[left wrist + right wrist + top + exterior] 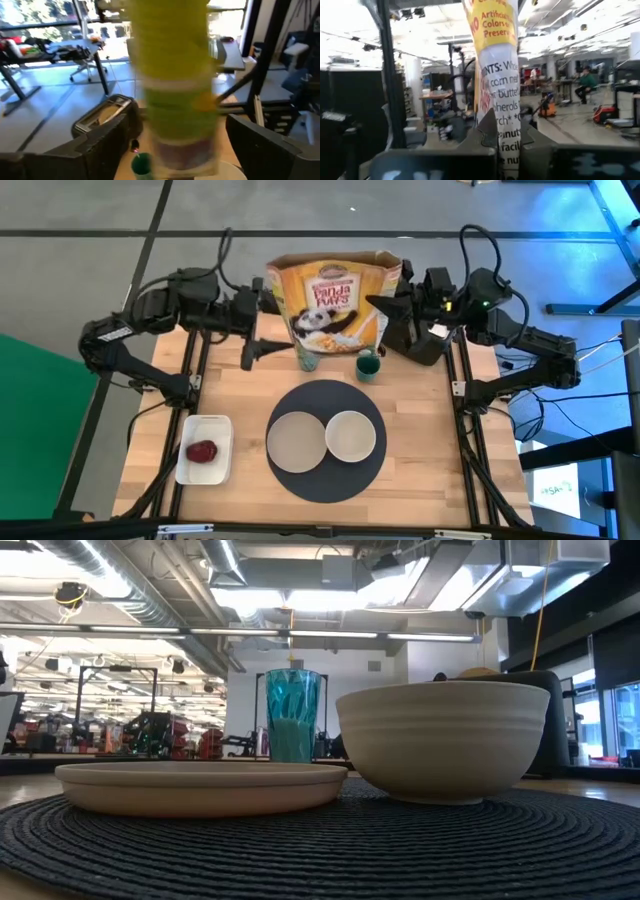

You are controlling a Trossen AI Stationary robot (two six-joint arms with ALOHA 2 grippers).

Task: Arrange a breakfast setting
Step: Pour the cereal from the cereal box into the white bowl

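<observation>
A yellow Panda Puffs cereal box (330,300) is over the table's far middle, front facing the near edge and top flaps open. My right gripper (380,305) is shut on its right side. My left gripper (262,320) is open at the box's left side, one finger on either side of the box (172,75). On the round dark-grey mat (327,475) sit the beige plate (296,438) and the white bowl (350,435). The pale-green tumbler (307,360) and the small dark-green cup (368,366) stand just beyond the mat. No spoon shows. My right gripper pinches the box's narrow printed side (506,115) between its two fingers (485,131), coming level from the table's right side. The box does not show at table height in the low view, so it hangs clear of the table.
A white tray (190,470) holding a red object (202,451) lies at the near left. In the low view the plate (200,785) and bowl stand on the mat (320,845), the tumbler beyond it. Bare wood lies left and right of the mat.
</observation>
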